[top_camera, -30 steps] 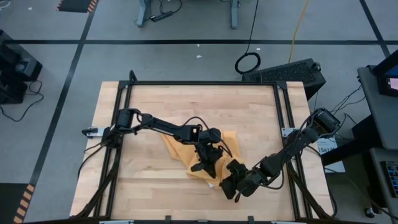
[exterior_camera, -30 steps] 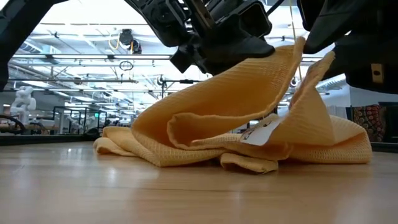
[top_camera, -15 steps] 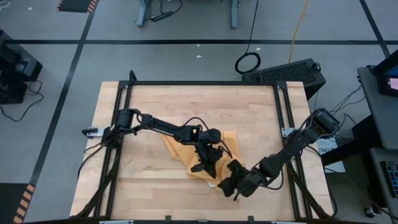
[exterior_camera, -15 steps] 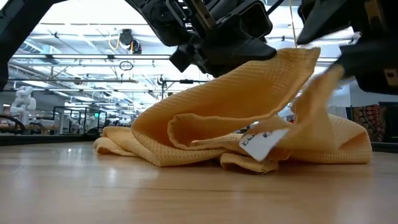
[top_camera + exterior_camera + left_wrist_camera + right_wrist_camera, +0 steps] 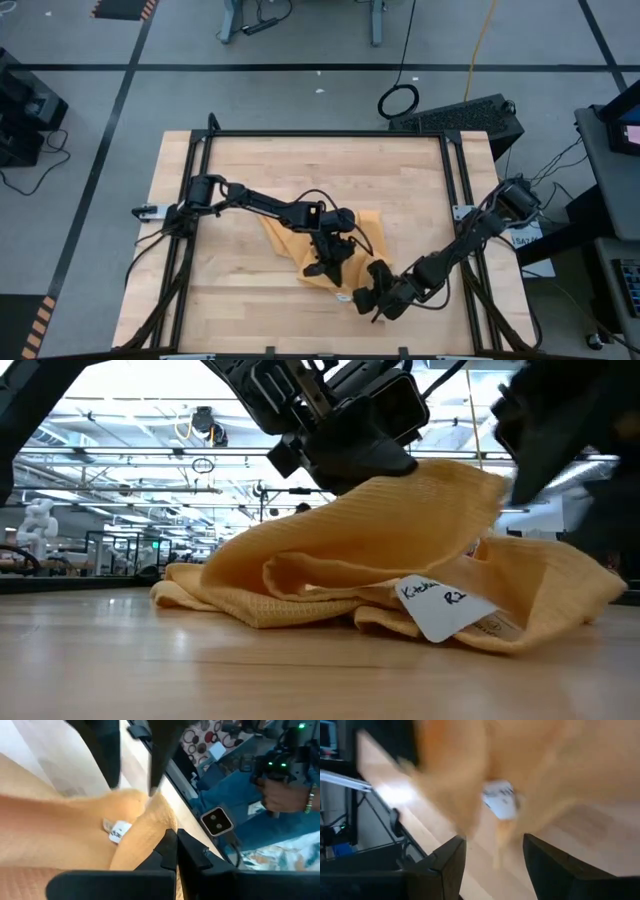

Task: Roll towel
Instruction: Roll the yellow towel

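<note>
Wooden table [image 5: 250, 170] under crumpled towel [image 5: 350, 575], left end effector [image 5: 325, 262] clamped on it, right end effector [image 5: 492, 865] apart.

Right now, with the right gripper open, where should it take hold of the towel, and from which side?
Probably the loose edge by the white tag, on the towel's right-arm side. There the towel lies in thin folds near the table, easy to pinch. Come in low from the right gripper's side. The raised middle is already held by the left gripper, so avoid it.
</note>
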